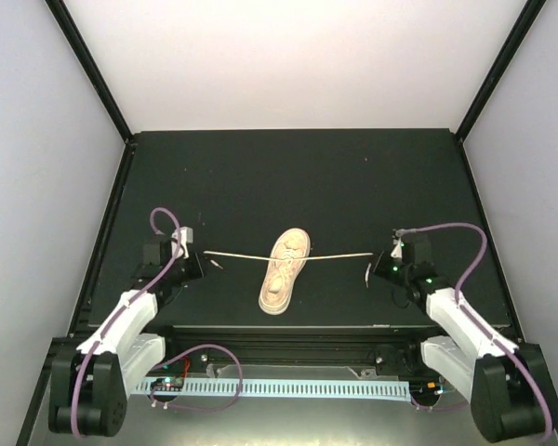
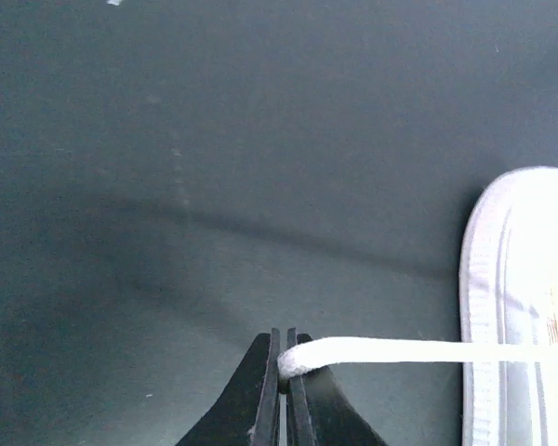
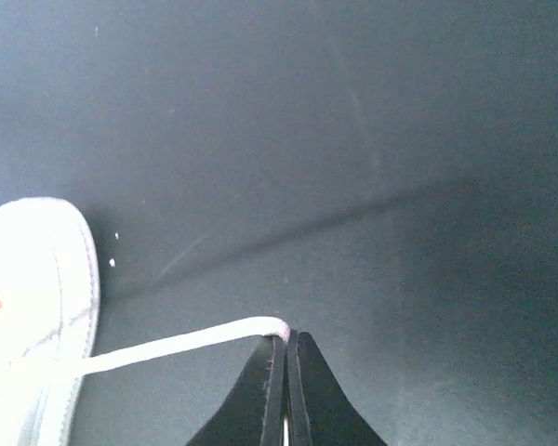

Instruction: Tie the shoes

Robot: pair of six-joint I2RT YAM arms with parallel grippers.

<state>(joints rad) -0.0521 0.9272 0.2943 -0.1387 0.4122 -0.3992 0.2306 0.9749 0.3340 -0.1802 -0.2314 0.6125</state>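
I have the shoe [image 1: 285, 271] sole down on the desk [image 1: 288, 177], close to the middle of the near edge. It lies lengthwise from near to far at a slight slant. My left fingers [image 2: 263, 395] are clamped together on the end of the left lace [image 2: 400, 350]. My right fingers [image 3: 260, 395] are pinched on the right lace [image 3: 177, 342]. Both laces stretch out taut toward the desk's left and right edges, almost in one straight line across the shoe.

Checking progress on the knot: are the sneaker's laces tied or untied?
Untied. One lace end runs straight out to the left gripper, the other to the right gripper; no bow on the sneaker.
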